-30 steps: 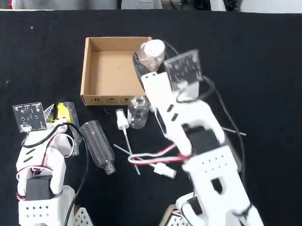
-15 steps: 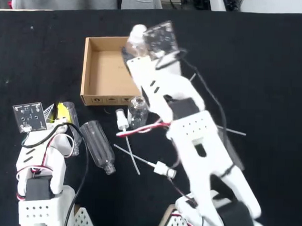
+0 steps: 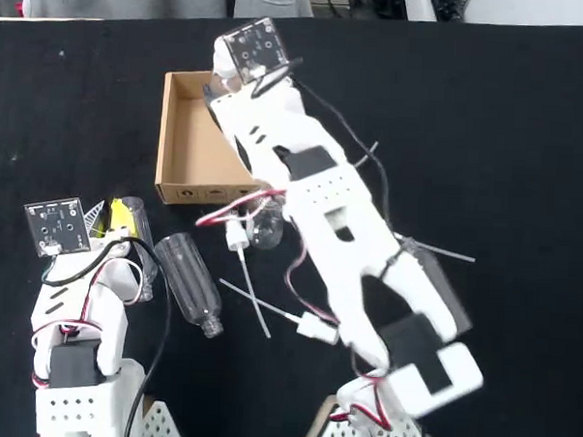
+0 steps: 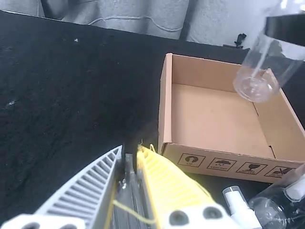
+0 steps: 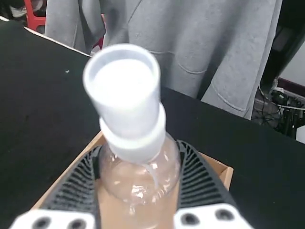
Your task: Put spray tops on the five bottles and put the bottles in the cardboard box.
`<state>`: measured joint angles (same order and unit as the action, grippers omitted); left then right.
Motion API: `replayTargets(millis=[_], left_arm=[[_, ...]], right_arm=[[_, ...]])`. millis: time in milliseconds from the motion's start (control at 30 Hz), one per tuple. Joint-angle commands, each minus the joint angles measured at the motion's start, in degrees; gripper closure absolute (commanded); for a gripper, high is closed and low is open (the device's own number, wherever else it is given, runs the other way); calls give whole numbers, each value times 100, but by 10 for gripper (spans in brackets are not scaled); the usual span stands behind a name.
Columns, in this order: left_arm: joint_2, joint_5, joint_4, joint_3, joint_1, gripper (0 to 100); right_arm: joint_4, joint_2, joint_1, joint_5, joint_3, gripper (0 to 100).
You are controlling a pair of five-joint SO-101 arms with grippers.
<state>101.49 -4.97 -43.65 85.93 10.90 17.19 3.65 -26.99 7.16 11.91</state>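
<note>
The right claw (image 5: 139, 160) is clamping the clear plastic bottle (image 5: 136, 186), fitted with a white spray top (image 5: 125, 95), and holding it above the open brown cardboard box (image 3: 165, 136). The bottle is appearing light, smooth-walled and squeezable. A moderate grip at the shoulder, just below the top, is looking soundest.

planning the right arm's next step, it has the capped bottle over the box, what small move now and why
Probably lower the right gripper straight down into the cardboard box before opening. It is shut on a bottle with its spray top on. The left wrist view shows the bottle's base hanging above the box floor, inside the walls, so releasing there would likely let it drop and bounce.
</note>
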Motion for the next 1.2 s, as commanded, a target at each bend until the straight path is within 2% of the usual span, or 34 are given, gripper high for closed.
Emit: replayTargets(millis=[0, 100, 300, 433, 600, 1167], left_arm=[[88, 62, 123, -48, 57, 952], [88, 62, 123, -48, 57, 952], [88, 53, 114, -48, 75, 952], [88, 0, 114, -110, 444, 952], [97, 0, 123, -127, 549, 952], [97, 0, 114, -171, 690, 952]], right_arm=[[-167, 295, -141, -220, -936, 981], [-167, 734, -141, -510, -1446, 981], [-167, 1543, -141, -571, -2334, 981], [-149, 2026, -141, -571, -2818, 981], [-123, 2422, -211, -571, -3310, 981], [-431, 3284, -545, -527, -3697, 981]])
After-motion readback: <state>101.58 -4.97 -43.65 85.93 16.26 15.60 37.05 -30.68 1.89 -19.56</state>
